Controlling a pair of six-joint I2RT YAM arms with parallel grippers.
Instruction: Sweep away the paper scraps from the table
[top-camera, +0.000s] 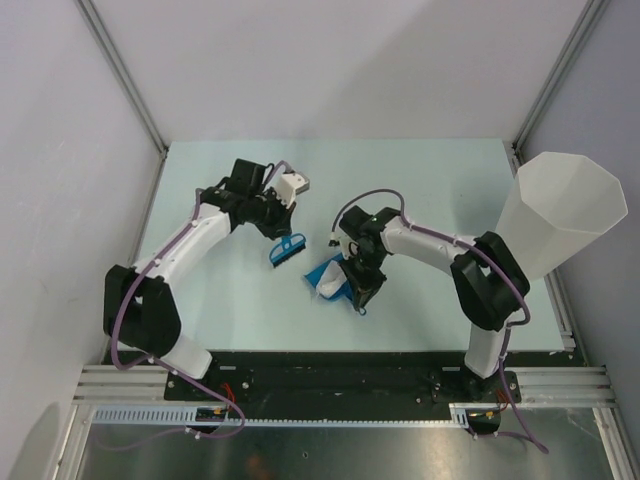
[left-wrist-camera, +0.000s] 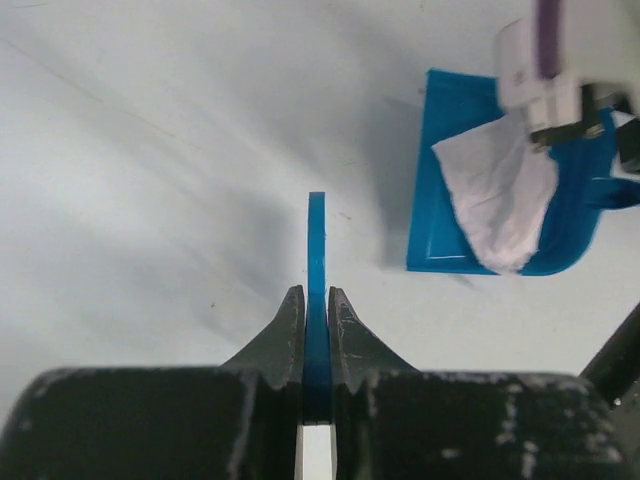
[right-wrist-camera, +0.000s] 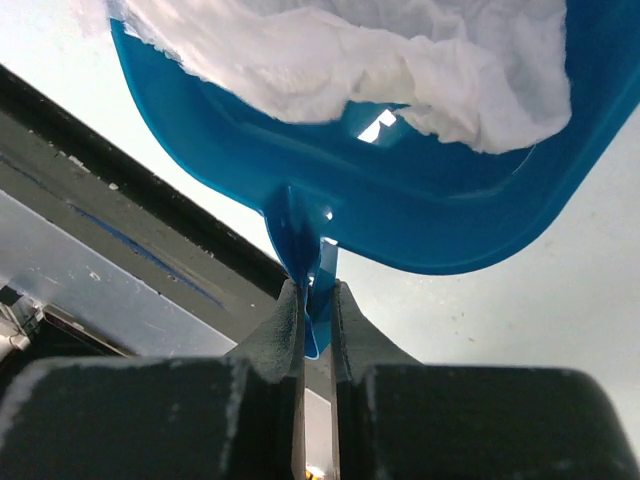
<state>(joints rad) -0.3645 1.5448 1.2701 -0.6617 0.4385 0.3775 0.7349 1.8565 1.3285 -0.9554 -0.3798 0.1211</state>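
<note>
The paper scraps lie as a white crumpled heap in a blue dustpan near the middle of the mint-green table. My right gripper is shut on the dustpan's handle and holds the pan tilted; the scraps fill the pan. My left gripper is shut on a blue brush, seen edge-on as a thin blue blade between the fingers, left of the dustpan and its scraps. I see no loose scraps on the table.
A tall white faceted bin stands at the table's right edge beside the right arm's elbow. The black and metal rail strip runs along the front. Metal frame posts rise at the back corners.
</note>
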